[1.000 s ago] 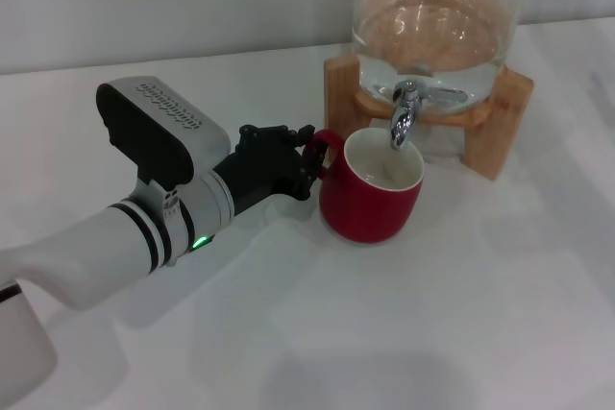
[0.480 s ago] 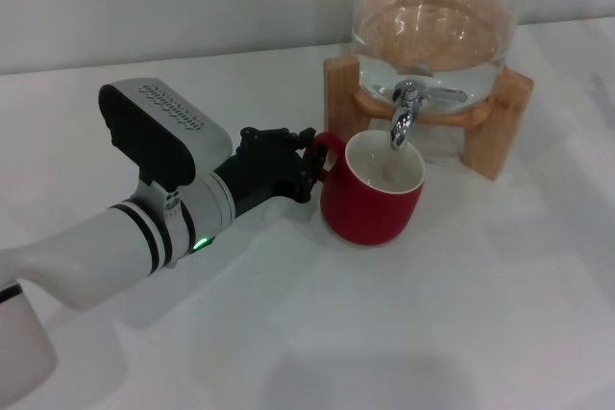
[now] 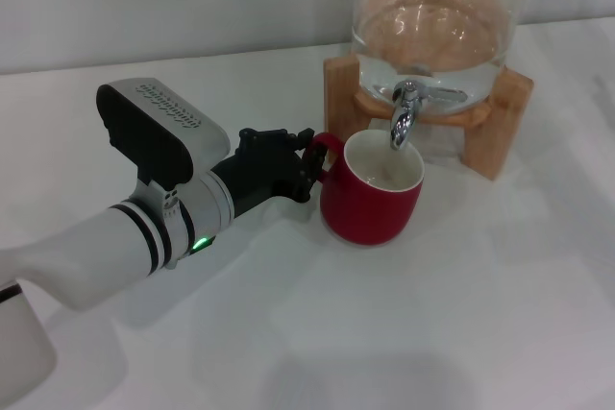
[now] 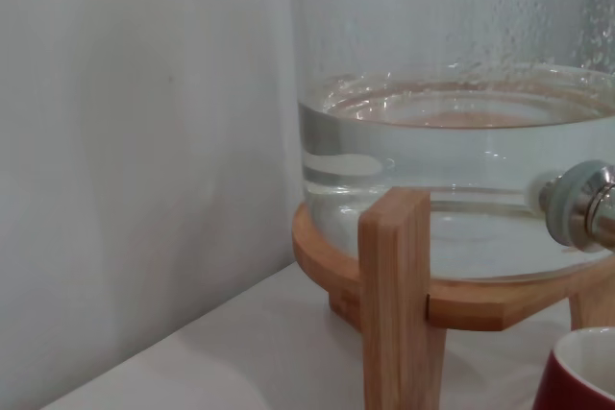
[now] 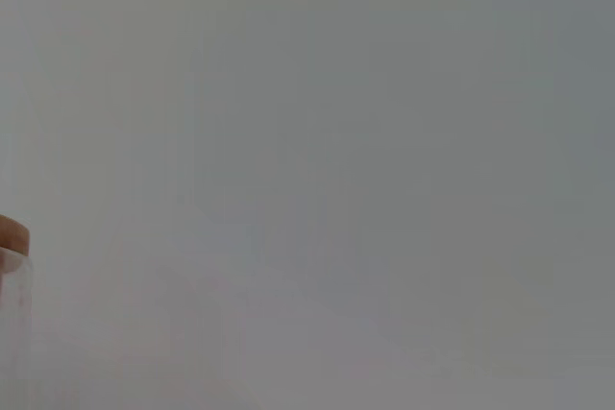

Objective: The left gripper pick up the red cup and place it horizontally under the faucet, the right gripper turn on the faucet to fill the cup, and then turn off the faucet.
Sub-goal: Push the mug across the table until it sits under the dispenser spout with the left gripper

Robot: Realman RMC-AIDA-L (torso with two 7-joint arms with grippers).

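The red cup (image 3: 371,201) is held tilted to the right, its white inside open upward, directly below the spout of the chrome faucet (image 3: 404,118). My left gripper (image 3: 306,162) is at the cup's left side, its black claw fingers shut on the small red handle. In the left wrist view a sliver of the cup's rim (image 4: 582,377) shows below the faucet's base (image 4: 579,205). No water runs from the spout. The right gripper is out of view.
The clear glass dispenser (image 3: 437,26), part full of water, sits on a wooden stand (image 3: 501,120) behind the cup. The stand's leg (image 4: 394,304) is close in the left wrist view. A pale wall runs behind the table. White table (image 3: 461,333) lies in front.
The cup and my left gripper have stayed in place under the faucet; nothing has visibly changed.
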